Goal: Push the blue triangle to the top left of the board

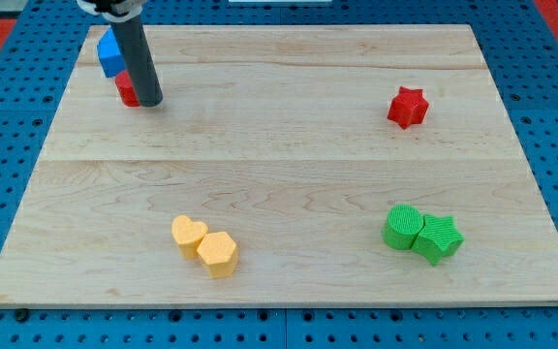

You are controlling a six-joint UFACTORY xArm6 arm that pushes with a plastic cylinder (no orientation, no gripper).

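The board (279,145) is pale wood with fine lengthwise grain and faint seams between its planks, lying on a blue pegboard surface (550,107) dotted with holes. The blocks on it are small, matte and solid in colour.

The blue triangle block (110,51) sits at the board's top left corner, just inside the top edge. Only its left part shows, an angled face with a lighter top; the rest is hidden behind my dark, smooth, cylindrical rod. A small red block (125,88), shape unclear, lies just below the blue one, also partly hidden. My tip (150,101) rests on the wood right beside the red block's right side. I carry no jaws, only the rod.

Elsewhere: a red star block (407,107) near the right edge; a yellow heart block (188,234) touching a yellow hexagon block (218,253) near the bottom edge; a green round block (403,227) touching a green star block (438,237) at bottom right.
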